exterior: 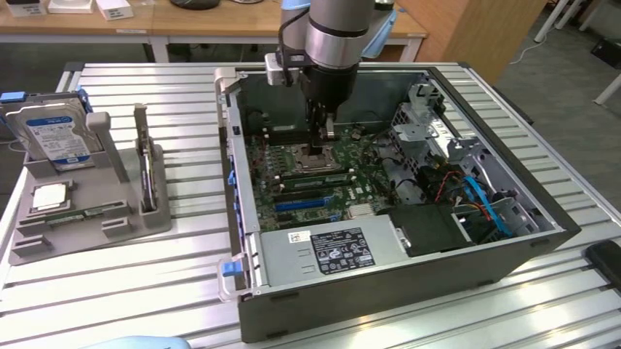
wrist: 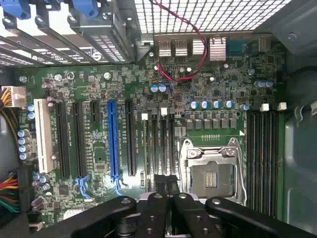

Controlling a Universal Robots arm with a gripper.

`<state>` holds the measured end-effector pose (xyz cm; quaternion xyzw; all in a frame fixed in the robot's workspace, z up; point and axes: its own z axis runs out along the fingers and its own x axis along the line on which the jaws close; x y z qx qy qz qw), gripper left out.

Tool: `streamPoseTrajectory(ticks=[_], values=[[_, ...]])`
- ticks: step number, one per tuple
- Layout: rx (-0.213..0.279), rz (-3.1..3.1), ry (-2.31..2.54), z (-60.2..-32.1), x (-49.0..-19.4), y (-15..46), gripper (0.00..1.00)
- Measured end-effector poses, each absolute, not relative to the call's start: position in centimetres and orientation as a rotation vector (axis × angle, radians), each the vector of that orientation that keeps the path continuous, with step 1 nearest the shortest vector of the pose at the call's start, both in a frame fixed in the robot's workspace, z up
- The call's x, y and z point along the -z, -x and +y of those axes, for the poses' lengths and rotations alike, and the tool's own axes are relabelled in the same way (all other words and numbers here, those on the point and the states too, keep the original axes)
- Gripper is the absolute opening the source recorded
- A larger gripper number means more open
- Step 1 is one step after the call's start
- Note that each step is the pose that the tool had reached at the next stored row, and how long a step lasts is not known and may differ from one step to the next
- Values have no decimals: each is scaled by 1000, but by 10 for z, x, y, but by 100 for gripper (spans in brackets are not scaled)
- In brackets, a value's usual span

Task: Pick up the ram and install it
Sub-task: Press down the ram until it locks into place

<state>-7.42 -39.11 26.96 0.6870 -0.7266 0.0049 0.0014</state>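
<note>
Silver-grey cylindrical arm [exterior: 335, 36] with black band and black cable; black gripper [wrist: 167, 186] on jointed black links with round pivot screws, pale wrist bracket.

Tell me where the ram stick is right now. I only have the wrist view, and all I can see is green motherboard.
Observer: A thin green circuit-board stick lies flat in the grey holder, outside the black computer case, on the exterior view's left.
Operator: Where's the gripper relative to it?
Observer: The gripper is inside the case, above the silver processor socket, well apart from the holder.
Operator: Anything else in that holder?
Observer: A blue-labelled silver hard drive stands upright at its far end.
</note>
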Motion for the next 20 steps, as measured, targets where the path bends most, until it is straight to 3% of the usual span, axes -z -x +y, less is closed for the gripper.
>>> streamPoseTrajectory(ticks=[7, 20], values=[[-28, -2273, -2149, -391, -270, 73, 10], [-9, -2263, -2139, -391, -280, 63, 10]])
